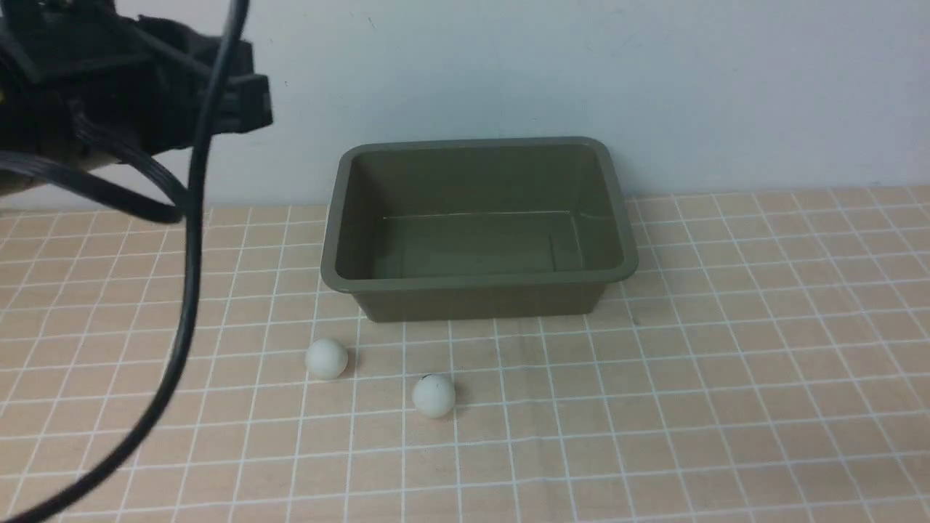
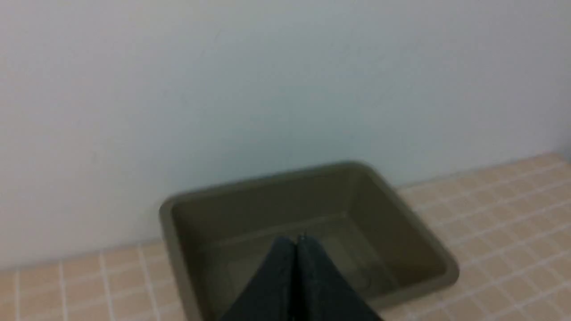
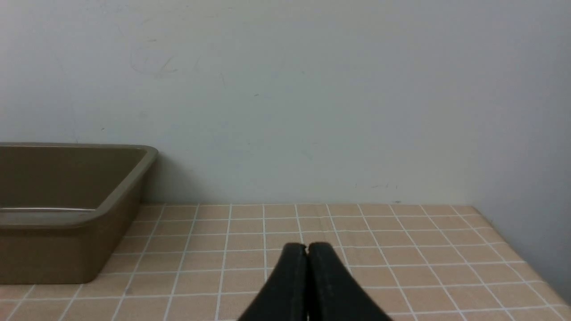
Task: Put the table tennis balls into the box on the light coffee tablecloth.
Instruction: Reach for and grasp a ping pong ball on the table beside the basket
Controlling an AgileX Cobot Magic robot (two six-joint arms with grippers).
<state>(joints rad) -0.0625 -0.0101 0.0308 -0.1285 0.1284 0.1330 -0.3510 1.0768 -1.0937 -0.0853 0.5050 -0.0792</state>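
Two white table tennis balls lie on the light coffee tablecloth point(image 1: 726, 378) in front of the box: a plain one point(image 1: 326, 359) and one with a small dark mark point(image 1: 434, 396). The olive-green box point(image 1: 476, 287) stands empty against the wall; it also shows in the left wrist view point(image 2: 419, 272) and the right wrist view point(image 3: 76, 249). My left gripper point(image 2: 296, 243) is shut and empty, raised high at the left and pointing toward the box. My right gripper point(image 3: 307, 248) is shut and empty, held well above the table, out of the front view. The balls are hidden in both wrist views.
A pale wall point(image 1: 654, 73) rises right behind the box. My left arm's black body point(image 1: 109, 87) and a hanging cable point(image 1: 190, 276) fill the upper left of the front view. The cloth's right edge point(image 3: 531, 276) meets a side wall.
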